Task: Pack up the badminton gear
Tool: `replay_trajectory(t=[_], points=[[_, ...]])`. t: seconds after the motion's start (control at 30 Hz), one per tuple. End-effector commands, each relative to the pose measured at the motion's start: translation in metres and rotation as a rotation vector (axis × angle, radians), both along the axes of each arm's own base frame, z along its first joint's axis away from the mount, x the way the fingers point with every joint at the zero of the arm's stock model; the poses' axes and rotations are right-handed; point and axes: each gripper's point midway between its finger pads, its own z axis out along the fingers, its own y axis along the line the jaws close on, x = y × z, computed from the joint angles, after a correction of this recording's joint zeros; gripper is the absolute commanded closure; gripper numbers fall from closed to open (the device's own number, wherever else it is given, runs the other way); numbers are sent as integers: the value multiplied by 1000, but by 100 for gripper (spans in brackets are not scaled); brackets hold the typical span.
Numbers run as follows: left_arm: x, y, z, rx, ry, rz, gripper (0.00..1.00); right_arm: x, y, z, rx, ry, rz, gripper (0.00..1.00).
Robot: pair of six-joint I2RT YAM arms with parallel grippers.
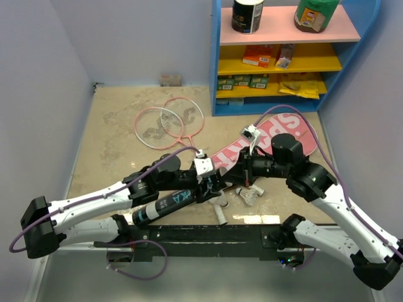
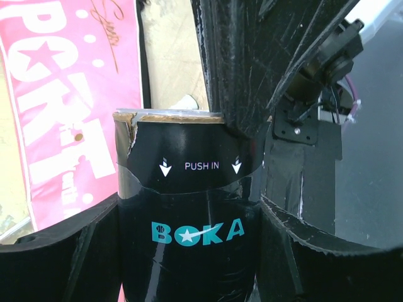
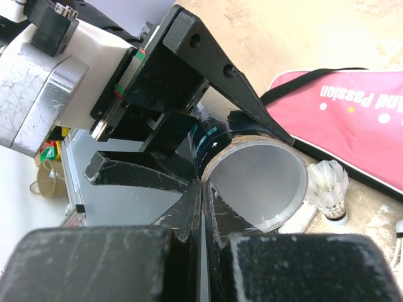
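My left gripper [image 1: 203, 187] [image 2: 189, 214] is shut on the long black shuttle tube [image 1: 165, 205] [image 2: 186, 189], which is lettered "BOKA". The tube's open mouth [image 3: 258, 182] faces my right gripper [image 1: 234, 171] [image 3: 211, 189]. That gripper is shut, its tips at the mouth's rim with nothing visible between them. Two shuttlecocks [image 1: 252, 196] [image 3: 330, 185] lie on the floor below the mouth. The pink bag [image 1: 277, 135] [image 2: 69, 113] [image 3: 352, 119] lies behind them. Two pink-framed rackets [image 1: 167, 123] lie crossed at the back left.
A blue shelf unit [image 1: 283, 56] with jars and boxes stands at the back right. A small box [image 1: 170, 80] sits against the back wall. Walls close in both sides. A white cylinder [image 1: 220, 212] lies near the front edge.
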Motion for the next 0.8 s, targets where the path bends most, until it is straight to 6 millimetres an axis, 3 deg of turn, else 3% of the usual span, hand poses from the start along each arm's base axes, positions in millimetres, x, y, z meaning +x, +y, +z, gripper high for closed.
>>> replay_trajectory(t=[0.0, 0.3, 0.4, 0.53, 0.57, 0.77], points=[[-5, 7, 14, -94, -28, 14, 96, 21, -18, 22, -61, -100, -123, 100], [2, 18, 14, -99, -36, 82, 96, 22, -30, 50, -50, -151, -181, 100], [0, 20, 16, -103, -31, 86, 96, 33, -41, 51, -90, -174, -263, 100], [0, 24, 19, -107, -26, 101, 96, 64, -61, 30, -226, -186, -429, 100], [0, 25, 20, -108, -27, 101, 96, 81, -70, 14, -301, -186, -508, 100], [10, 33, 18, -50, -12, 176, 96, 149, -100, -38, -419, -104, -764, 100]])
